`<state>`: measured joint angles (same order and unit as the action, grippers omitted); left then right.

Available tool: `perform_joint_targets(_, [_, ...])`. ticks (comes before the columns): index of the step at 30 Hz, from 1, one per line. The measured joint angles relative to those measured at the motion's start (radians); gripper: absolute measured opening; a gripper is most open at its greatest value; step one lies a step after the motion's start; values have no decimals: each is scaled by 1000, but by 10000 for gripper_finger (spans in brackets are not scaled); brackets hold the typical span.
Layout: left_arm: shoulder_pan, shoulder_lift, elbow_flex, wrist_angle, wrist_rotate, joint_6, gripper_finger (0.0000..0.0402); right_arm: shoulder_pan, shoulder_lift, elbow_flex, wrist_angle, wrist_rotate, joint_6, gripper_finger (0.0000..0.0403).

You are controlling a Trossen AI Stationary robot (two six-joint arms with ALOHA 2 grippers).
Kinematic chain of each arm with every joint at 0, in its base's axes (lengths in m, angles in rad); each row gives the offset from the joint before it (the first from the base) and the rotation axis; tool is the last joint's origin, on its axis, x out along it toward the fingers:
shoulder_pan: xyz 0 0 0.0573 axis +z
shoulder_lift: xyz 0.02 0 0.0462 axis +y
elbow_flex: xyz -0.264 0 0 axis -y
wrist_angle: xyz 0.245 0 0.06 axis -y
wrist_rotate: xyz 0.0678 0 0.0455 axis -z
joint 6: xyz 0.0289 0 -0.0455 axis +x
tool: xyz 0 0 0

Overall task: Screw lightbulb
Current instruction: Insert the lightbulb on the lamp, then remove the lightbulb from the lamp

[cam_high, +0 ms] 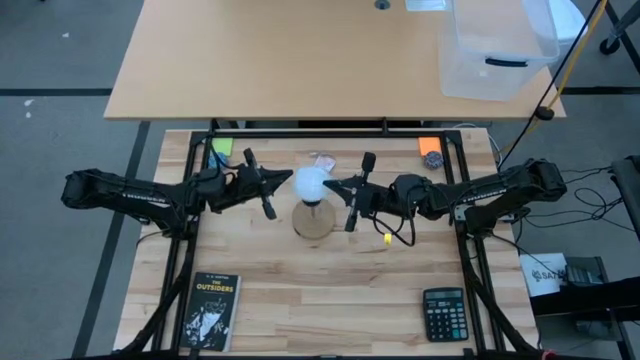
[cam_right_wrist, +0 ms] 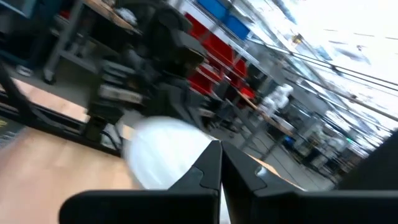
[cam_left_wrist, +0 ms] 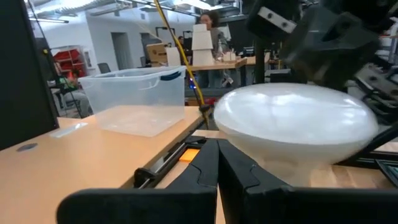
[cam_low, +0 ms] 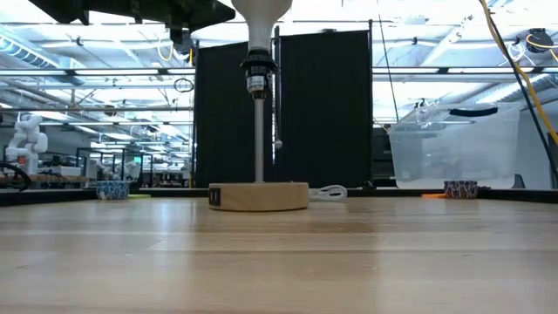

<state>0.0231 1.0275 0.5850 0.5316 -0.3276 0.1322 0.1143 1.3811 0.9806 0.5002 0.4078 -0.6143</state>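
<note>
The lightbulb (cam_high: 309, 183), a white frosted globe, sits upright with its base in the black socket (cam_low: 255, 71) on top of the stand's thin stem. The stand's round wooden foot (cam_low: 259, 196) rests on the table's middle. My left gripper (cam_high: 289, 181) reaches in level from the table's left, shut, with its tips at the globe's left side. My right gripper (cam_high: 332, 185) reaches in level from the right, also shut, with its tips at the globe's right side. The bulb (cam_left_wrist: 298, 124) takes up part of the left wrist view and shows blurred (cam_right_wrist: 165, 155) in the right one. My left gripper lays its shut fingertips (cam_left_wrist: 217, 155) against the globe's left side (cam_left_wrist: 233, 134), coming in level from the table's left. The bulb stays upright in the socket. My right gripper lays its shut fingertips (cam_right_wrist: 219, 158) against the globe's right side (cam_right_wrist: 193, 155), coming in level from the table's right.
A book (cam_high: 208, 310) lies near the front left and a calculator (cam_high: 443, 312) near the front right. Green (cam_high: 221, 146) and orange (cam_high: 429, 145) notes lie along the far edge. A clear bin (cam_high: 495, 45) stands on the table behind. A yellow-tipped cable (cam_high: 386, 237) hangs under the right gripper.
</note>
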Motion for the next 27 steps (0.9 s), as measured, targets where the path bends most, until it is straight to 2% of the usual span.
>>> perform_joint_targets(6, [-23,-6,0,-30,8,-15,1,14,-3,1,-31,22,-8,0])
perform_joint_targets(12, [-61,-69,0,-125,-5,5,1,68,-24,2,-83,51,8,0])
perform_joint_targets(17, [-61,-144,0,-192,-30,10,1,116,-50,2,-158,197,21,11])
perform_joint_targets(22, [-61,-190,0,-278,-30,-39,1,124,-89,1,-263,195,122,29])
perform_joint_targets(27, [-63,-190,-6,-328,-29,-101,1,114,-119,-73,-228,192,188,31])
